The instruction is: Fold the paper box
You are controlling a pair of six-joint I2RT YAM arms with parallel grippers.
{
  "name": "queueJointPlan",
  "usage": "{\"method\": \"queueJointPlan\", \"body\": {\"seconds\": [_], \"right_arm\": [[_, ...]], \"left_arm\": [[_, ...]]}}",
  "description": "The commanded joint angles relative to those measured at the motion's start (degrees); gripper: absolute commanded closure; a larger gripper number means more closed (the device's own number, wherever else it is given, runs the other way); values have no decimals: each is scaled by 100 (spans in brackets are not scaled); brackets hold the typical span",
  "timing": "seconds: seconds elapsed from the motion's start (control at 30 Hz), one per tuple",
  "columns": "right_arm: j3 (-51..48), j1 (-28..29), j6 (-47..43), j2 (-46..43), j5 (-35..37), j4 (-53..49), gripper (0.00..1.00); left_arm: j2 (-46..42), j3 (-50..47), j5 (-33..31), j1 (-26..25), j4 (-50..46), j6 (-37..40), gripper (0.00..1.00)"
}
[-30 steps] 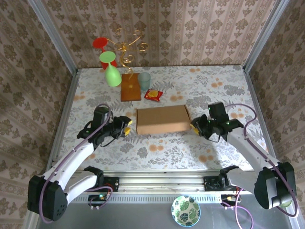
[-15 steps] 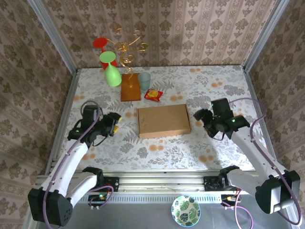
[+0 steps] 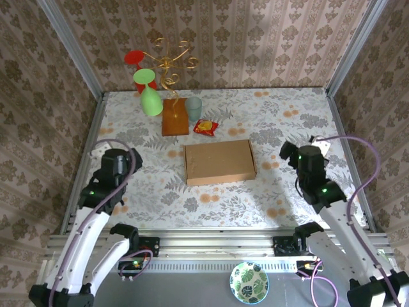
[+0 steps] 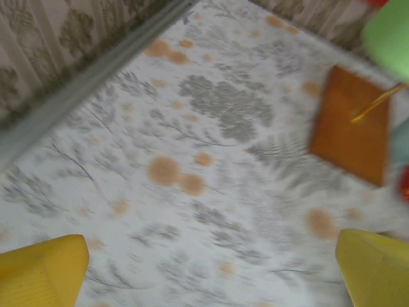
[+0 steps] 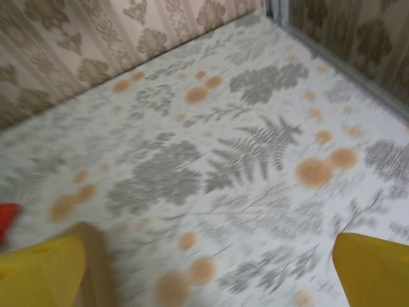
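The paper box (image 3: pixel 219 162) lies shut and flat in the middle of the table, a plain brown cardboard rectangle. My left gripper (image 3: pixel 121 155) hangs well to its left and apart from it. In the left wrist view that gripper (image 4: pixel 211 275) is open, its yellow fingertips (image 4: pixel 41 268) spread wide over bare tablecloth. My right gripper (image 3: pixel 297 153) is off the box's right side, with a gap between them. The right wrist view shows this gripper (image 5: pixel 208 272) open too, with a blurred brown edge of the box (image 5: pixel 96 268) beside its left finger.
An orange-brown wooden slab (image 3: pixel 175 116) with a gold wire stand (image 3: pixel 169 64) stands behind the box, with green (image 3: pixel 151 99) and red (image 3: pixel 135 59) glasses on it. A grey-green cup (image 3: pixel 193 107) and a red packet (image 3: pixel 205 127) lie near it. Patterned walls close in three sides.
Both arms have drawn back from the box's sides, the left one leftward and the right one rightward, and upward. The box stays shut where it was.
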Motion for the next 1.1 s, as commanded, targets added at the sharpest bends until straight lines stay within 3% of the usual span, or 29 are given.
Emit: {"method": "queueJointPlan", "body": {"seconds": [0.0, 0.1, 0.23, 0.4, 0.5, 0.57, 0.63, 0.7, 0.73, 0.8, 0.97, 1.07], "right_arm": [[-968, -19, -1893, 139, 451, 2519, 0], [-1227, -184, -2161, 782, 31, 3077, 0], [-1501, -505, -2235, 1933, -943, 4618, 0], [-1117, -849, -2403, 3326, -1720, 5596, 0], [-837, -1053, -2537, 3918, -2015, 5796, 0], [-946, -1240, -2399, 4278, -2312, 6284, 0], [-1197, -1271, -2364, 4562, -2401, 7014, 0], [-1235, -1271, -2416, 4533, -2517, 6978, 0], [-1238, -1267, -2450, 4543, -2587, 6993, 0], [-1240, -1278, -2460, 4538, -2589, 7010, 0], [-941, -1097, -2482, 4587, -2027, 6494, 0], [-962, -1095, -2492, 4584, -2021, 6544, 0]], "left_arm": [[66, -812, -628, -15, 1262, 2329, 0], [47, -1828, -436, 41, 3076, 2952, 0], [679, -2969, 590, 626, 5807, 3336, 0], [2358, -2506, 1517, 1288, 6765, 3421, 0], [3391, -2292, 2010, 1573, 7951, 3392, 0], [3921, -1957, 2339, 1680, 8071, 3646, 0], [4517, -1995, 2410, 1807, 8741, 3537, 0], [5086, -2328, 2523, 1907, 10020, 3554, 0], [4858, -2332, 2527, 1899, 9569, 3477, 0], [4967, -2382, 2507, 1910, 9927, 3530, 0], [4893, -2019, 2543, 1867, 9073, 3546, 0], [4914, -2080, 2604, 1872, 9238, 3545, 0]]}}
